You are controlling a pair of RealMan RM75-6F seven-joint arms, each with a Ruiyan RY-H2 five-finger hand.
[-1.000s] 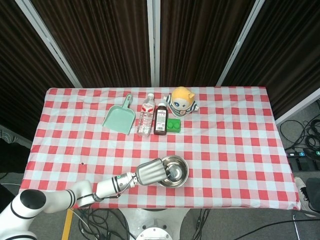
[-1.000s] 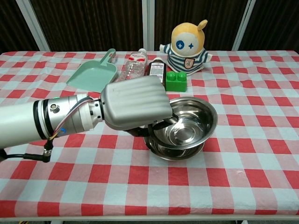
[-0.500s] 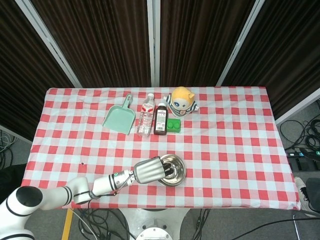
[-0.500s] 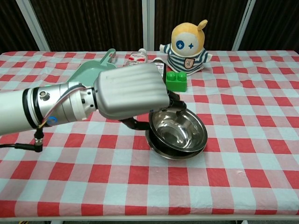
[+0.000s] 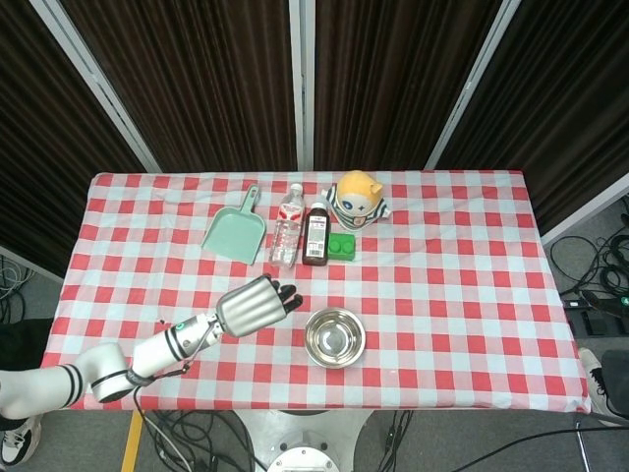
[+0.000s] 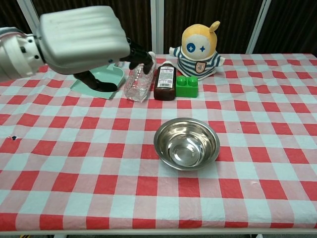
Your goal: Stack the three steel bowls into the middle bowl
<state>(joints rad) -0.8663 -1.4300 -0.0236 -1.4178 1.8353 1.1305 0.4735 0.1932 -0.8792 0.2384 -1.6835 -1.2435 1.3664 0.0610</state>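
Note:
The steel bowls [image 5: 334, 336] sit nested as one stack near the table's front edge, seen close up as a shiny stack [image 6: 186, 143] in the chest view. My left hand [image 5: 256, 305] hovers to the left of the stack, raised off the cloth, holding nothing, fingers loosely extended. In the chest view the left hand [image 6: 81, 38] fills the upper left, high above the table. My right hand shows in neither view.
At the back stand a green dustpan [image 5: 236, 231], a clear water bottle [image 5: 286, 226], a dark brown bottle [image 5: 315, 236], a green block [image 5: 341, 246] and a yellow plush toy [image 5: 359, 197]. A red-checked cloth [image 5: 452, 295] covers the table.
My left hand has let go of the bowl, which now rests level in the stack. The hand has pulled back left and risen well above the table.

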